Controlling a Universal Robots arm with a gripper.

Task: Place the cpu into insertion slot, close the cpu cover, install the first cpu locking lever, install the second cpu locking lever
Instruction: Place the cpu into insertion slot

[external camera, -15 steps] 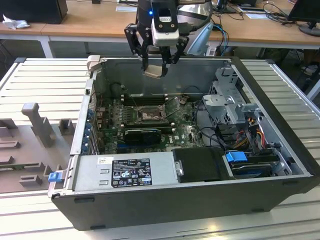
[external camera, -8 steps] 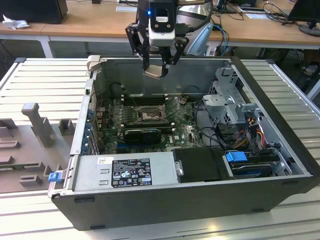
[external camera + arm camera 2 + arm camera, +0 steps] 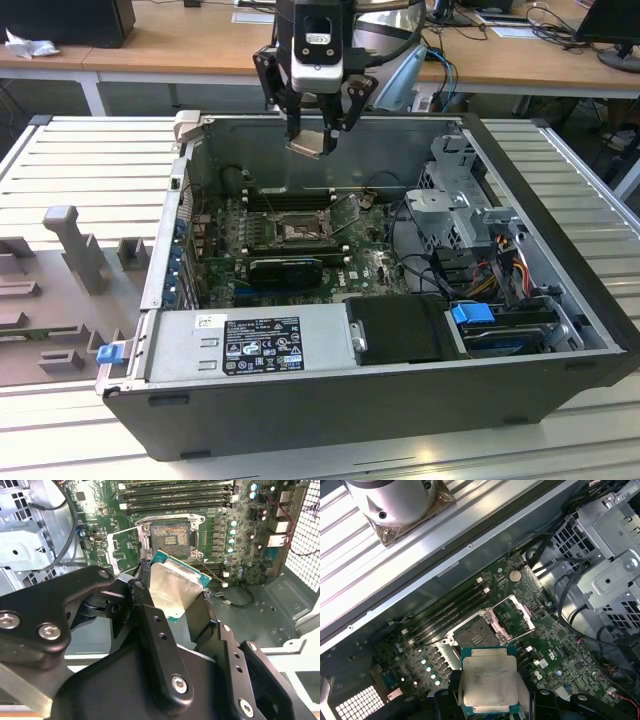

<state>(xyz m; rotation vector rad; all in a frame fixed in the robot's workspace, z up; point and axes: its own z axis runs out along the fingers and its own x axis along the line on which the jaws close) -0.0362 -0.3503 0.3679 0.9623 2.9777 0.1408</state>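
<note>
Pincer (image 3: 318, 128) downward-facing, black fingers (image 3: 152, 625) tight on opposite edges of the cpu (image 3: 488, 682)

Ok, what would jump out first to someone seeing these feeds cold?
The hand hangs above the open computer case, shut on the cpu, whose silver top shows in both wrist views. Below it on the motherboard, the insertion slot lies bare, with the cpu cover swung up open beside it.
</note>
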